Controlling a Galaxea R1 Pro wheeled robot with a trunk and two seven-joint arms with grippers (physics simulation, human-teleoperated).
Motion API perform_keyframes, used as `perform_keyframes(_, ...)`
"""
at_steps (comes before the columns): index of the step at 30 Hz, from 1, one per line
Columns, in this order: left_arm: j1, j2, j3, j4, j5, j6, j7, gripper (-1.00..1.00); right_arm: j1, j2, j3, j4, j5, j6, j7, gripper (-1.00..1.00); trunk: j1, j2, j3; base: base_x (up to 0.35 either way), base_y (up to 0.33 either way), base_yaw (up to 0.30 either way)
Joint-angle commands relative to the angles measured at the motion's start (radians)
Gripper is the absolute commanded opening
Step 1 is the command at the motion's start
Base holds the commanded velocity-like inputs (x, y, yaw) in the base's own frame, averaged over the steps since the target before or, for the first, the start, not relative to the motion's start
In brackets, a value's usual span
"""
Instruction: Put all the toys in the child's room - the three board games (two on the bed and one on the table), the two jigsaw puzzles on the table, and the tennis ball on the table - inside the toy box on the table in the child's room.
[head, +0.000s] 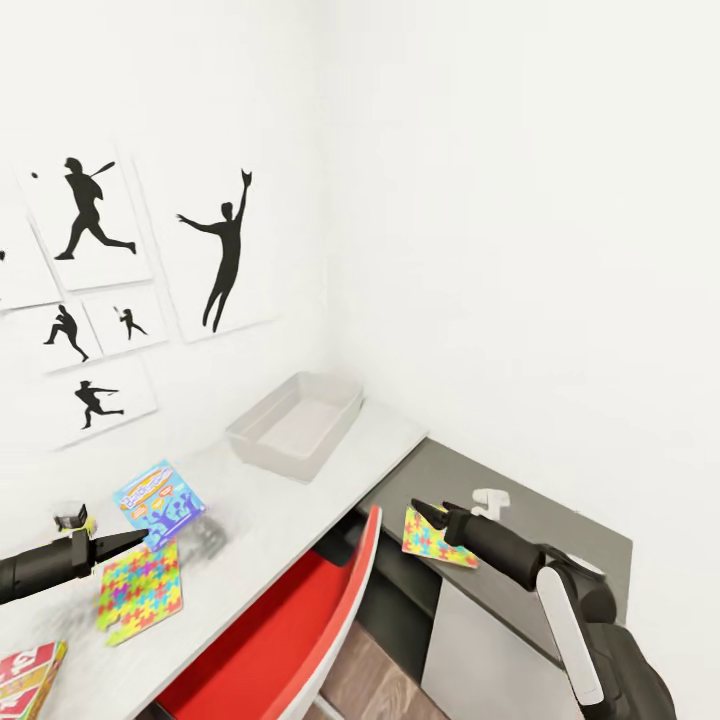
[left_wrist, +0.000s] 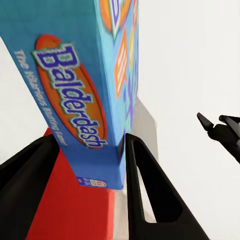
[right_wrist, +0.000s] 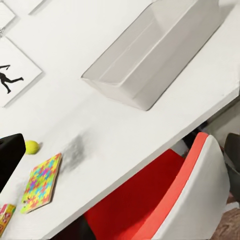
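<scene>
Left end effector (left_wrist: 90, 165) clamped on raised Balderdash box (left_wrist: 85, 85), arm low.

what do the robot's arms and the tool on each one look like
Both arms are matte black. The right arm has a rounded black forearm and a long white panel on the link behind it. Each tool, left tool and right tool, ends in two tapered, pointed black fingers, with a slot cut through the one seen close up. No cables or markings show.

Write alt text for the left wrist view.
A blue Balderdash board game stands gripped between the left end effector's two black fingers, above a red chair seat. The right end effector's dark tips appear against the white wall.
</scene>
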Motion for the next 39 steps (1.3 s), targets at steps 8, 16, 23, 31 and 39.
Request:
perform_keyframes(8, -0.001, 0.0, 0.0, 0.0, 0.001, 0.01, -0.004, -1.0, -0.001, 0.001, -0.001, -0.001, -0.004, 0.007, 0.002, 1.0, 0.001, -0.002, -0.002, 0.204, 0.0, 0.292)
perform_keyframes(16, -0.001, 0.0, 0.0, 0.0, 0.001, 0.01, -0.004, -1.0, -0.001, 0.001, 0.034, -0.001, -0.003, 0.007, -0.005, 1.0, 0.001, -0.002, -0.002, 0.11, -0.016, 0.292)
perform_keyframes(23, -0.001, 0.0, 0.0, 0.0, 0.001, 0.011, -0.004, -1.0, -0.001, 0.001, 0.037, 0.0, -0.003, 0.007, -0.006, 1.0, 0.001, -0.002, -0.002, 0.086, -0.031, 0.292)
perform_keyframes(31, -0.001, 0.0, 0.0, 0.0, 0.001, 0.011, -0.004, -1.0, -0.001, 0.001, 0.037, 0.0, -0.003, 0.007, -0.006, 1.0, 0.001, -0.002, -0.002, 0.215, -0.176, 0.292)
perform_keyframes(39, -0.001, 0.0, 0.0, 0.0, 0.001, 0.01, -0.004, -1.0, -0.001, 0.001, 0.037, 0.0, -0.002, 0.007, -0.006, 1.0, 0.001, -0.002, -0.002, 0.244, -0.064, 0.292)
